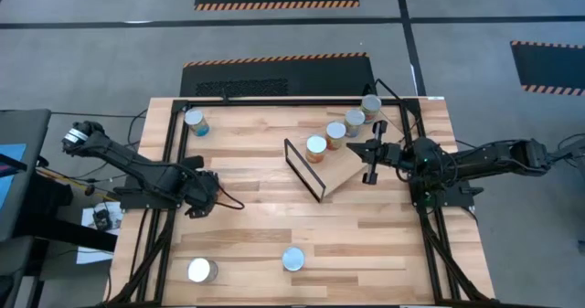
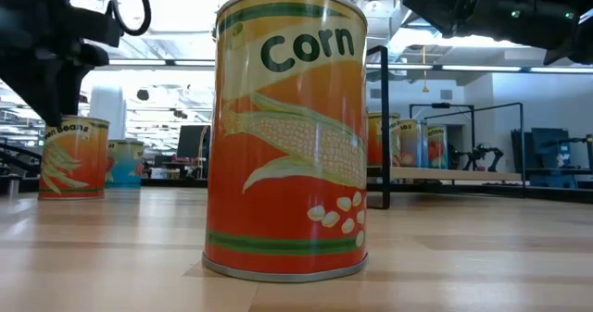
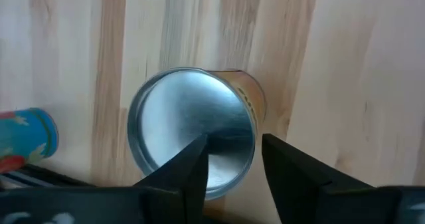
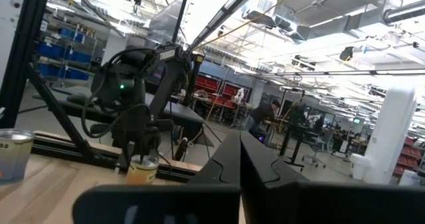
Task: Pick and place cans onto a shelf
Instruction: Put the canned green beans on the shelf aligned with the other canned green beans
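Note:
My left gripper is open at the table's left side, right above an upright orange-labelled can. In the left wrist view the can's silvery top lies below the open fingers. One fingertip shows over the top and the other just outside the rim, with no touch showing. My right gripper is shut and empty over the right end of the light-wood shelf, whose black wire frame stands at its left end. Several cans stand in a row along the shelf's far side.
A blue-labelled can stands at the far left. Two more cans stand near the front edge, one at the left and a Corn can in the middle, which looms large in the low view. Black frame rails run along both table sides.

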Robot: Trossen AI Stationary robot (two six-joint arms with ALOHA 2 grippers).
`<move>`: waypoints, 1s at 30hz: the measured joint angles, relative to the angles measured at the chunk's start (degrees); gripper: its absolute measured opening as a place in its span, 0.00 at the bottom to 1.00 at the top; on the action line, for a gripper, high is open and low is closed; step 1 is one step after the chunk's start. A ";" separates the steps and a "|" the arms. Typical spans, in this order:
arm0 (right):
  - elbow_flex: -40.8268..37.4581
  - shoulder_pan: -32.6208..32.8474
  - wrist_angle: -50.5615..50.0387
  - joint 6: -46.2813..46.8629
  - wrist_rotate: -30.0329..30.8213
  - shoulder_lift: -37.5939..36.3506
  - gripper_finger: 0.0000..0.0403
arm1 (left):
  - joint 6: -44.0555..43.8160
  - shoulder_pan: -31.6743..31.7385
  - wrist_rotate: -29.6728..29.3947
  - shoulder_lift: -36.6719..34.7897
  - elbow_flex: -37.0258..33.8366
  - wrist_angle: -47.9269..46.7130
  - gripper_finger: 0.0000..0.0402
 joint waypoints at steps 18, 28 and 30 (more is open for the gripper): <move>0.00 -0.06 0.09 0.06 0.13 -0.02 0.01 | 21.21 5.84 10.96 4.90 5.74 44.46 0.00; 0.00 -0.06 -0.02 0.59 0.52 0.00 0.01 | 36.61 8.27 14.13 29.87 22.62 52.30 0.00; 0.00 -0.06 0.01 0.59 0.55 -0.02 0.01 | 38.18 8.28 14.29 33.18 24.79 51.71 0.00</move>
